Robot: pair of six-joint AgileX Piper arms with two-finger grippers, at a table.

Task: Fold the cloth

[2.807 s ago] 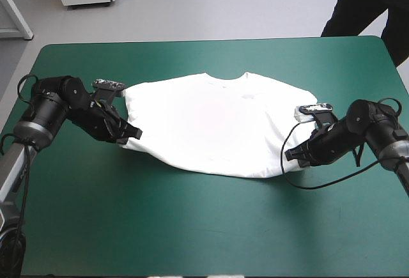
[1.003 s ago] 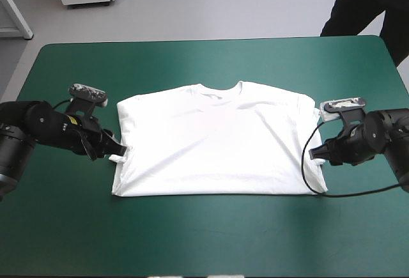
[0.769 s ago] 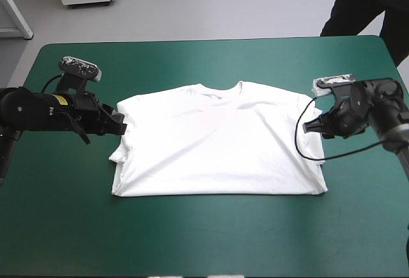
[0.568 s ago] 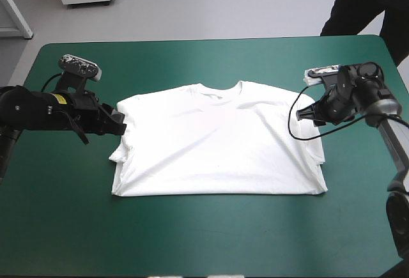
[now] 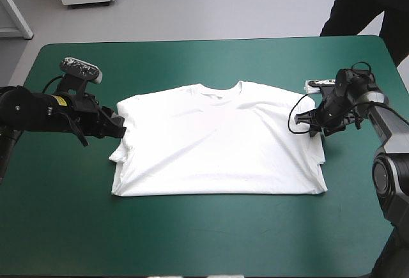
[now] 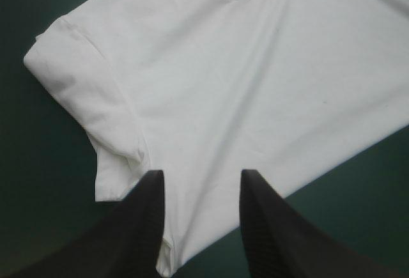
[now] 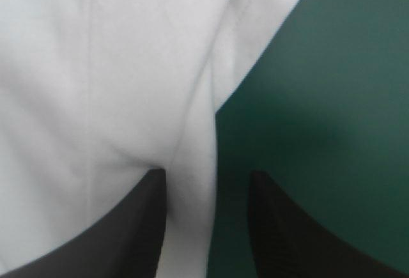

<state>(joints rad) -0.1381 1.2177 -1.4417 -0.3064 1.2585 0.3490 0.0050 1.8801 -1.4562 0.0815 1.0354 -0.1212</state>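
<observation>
1. The T-shirt [image 5: 217,140] is lying spread flat in the middle of the teal-green surface [image 5: 192,239], collar toward the far edge, with an arm sitting at each sleeve.
2. Both sets of jaws are standing released, grasping nothing. The left jaws are hovering well above the table near the left-hand sleeve [image 6: 83,92], and the right jaws are hanging over the edge next to the right-hand sleeve [image 7: 255,29].
3. My biggest worry is that they're lining up on an edge with two layers, plus that doubled-over sleeve on the left. If they're only biting the top layer, the bottom one is staying put and the fold is coming out lopsided.
4. The right jaws are sitting half over cloth and half over bare cover. If they're closing too far out, they're grabbing air or just a sliver that's slipping free mid-lift.
5. If one arm is lifting before the other, the shirt is getting dragged sideways and wrinkling up.
6. If they're going in too low, the fingers are bulldozing the fabric instead of getting under it.
</observation>
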